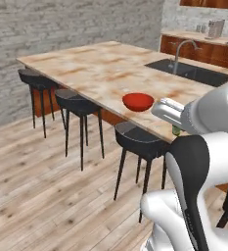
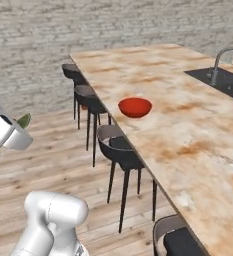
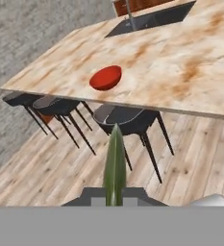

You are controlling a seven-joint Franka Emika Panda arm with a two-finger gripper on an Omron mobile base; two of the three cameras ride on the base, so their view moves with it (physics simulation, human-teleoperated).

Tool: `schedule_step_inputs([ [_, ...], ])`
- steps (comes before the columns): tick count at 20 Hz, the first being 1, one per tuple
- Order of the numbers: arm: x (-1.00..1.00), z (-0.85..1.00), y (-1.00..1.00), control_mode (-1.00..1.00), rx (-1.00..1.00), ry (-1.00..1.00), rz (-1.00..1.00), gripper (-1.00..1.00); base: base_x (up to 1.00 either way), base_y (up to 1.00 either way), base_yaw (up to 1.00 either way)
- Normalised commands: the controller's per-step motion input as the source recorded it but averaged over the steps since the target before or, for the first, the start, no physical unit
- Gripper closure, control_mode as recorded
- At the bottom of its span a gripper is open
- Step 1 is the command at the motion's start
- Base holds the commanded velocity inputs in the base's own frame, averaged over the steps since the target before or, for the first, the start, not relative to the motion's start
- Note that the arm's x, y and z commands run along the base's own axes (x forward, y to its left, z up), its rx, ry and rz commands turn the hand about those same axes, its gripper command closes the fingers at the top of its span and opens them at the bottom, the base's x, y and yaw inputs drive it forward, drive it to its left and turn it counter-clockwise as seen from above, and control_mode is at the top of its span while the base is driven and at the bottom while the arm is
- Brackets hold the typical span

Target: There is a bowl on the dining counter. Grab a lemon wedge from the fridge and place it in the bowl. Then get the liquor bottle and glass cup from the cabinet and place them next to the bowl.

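The claw (image 3: 115, 202) pinches the green lemon wedge (image 3: 115, 168) tight to carry it to the red bowl (image 3: 105, 78) ahead.

**Stools, sink and brick around the marbled surface**

A long surface (image 1: 101, 68) with a tan, rust-veined top runs across the room. Black stools (image 1: 79, 103) stand in a row along its near edge, seats tucked partly under the overhang. A dark sink (image 1: 193, 72) with a curved grey faucet (image 1: 180, 51) is set into the far end. Pale plank floor (image 1: 42, 186) lies below, with a grey brick wall (image 2: 88, 25) behind.
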Motion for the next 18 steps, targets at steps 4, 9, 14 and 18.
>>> schedule_step_inputs([
  [4, 0.00, 0.00, 0.00, 1.00, 0.00, 0.00, 0.00, 1.00, 0.76, 0.59, -0.49],
  [9, 0.00, 0.00, 0.00, 1.00, 0.00, 0.00, 0.00, 1.00, 0.76, 0.59, -0.49],
  [14, 0.00, 0.00, 0.00, 1.00, 0.00, 0.00, 0.00, 1.00, 0.70, 0.57, -0.50],
  [18, 0.00, 0.00, 0.00, 1.00, 0.00, 0.00, 0.00, 1.00, 0.57, 0.49, -0.55],
])
